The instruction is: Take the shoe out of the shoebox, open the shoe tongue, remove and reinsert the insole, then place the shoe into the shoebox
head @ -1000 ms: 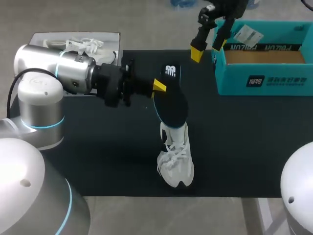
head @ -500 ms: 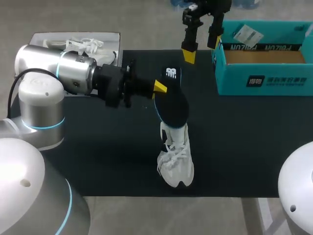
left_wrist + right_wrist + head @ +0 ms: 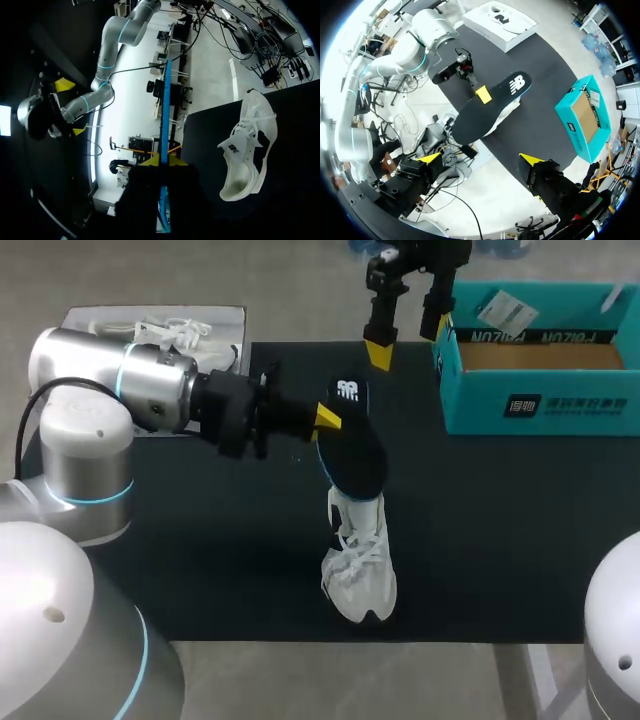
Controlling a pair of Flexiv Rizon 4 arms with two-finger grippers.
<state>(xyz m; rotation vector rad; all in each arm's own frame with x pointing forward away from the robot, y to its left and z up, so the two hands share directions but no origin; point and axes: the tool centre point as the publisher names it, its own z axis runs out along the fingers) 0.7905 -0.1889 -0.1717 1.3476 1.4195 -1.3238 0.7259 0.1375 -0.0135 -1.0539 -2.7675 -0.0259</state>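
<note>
My left gripper (image 3: 325, 420) is shut on the edge of a black insole (image 3: 352, 445) and holds it in the air above the heel of the white shoe (image 3: 360, 565). The shoe lies on the black table, toe toward the near edge. Seen from the left wrist, the insole (image 3: 164, 115) shows edge-on between the yellow tips, with the shoe (image 3: 247, 150) on its side beyond. My right gripper (image 3: 408, 340) hangs open and empty over the table's far edge, beside the teal shoebox (image 3: 540, 400). From the right wrist, the insole (image 3: 487, 107) is far ahead of the open right gripper (image 3: 480, 159).
The shoebox (image 3: 582, 117) stands open at the far right, with a paper tag inside. A white box (image 3: 100, 320) holding another white shoe sits at the far left corner, behind my left arm. Bare black mat (image 3: 500, 530) lies right of the shoe.
My right gripper has moved left, away from the shoebox's left wall. The left arm, the insole and the shoe have hardly moved.
</note>
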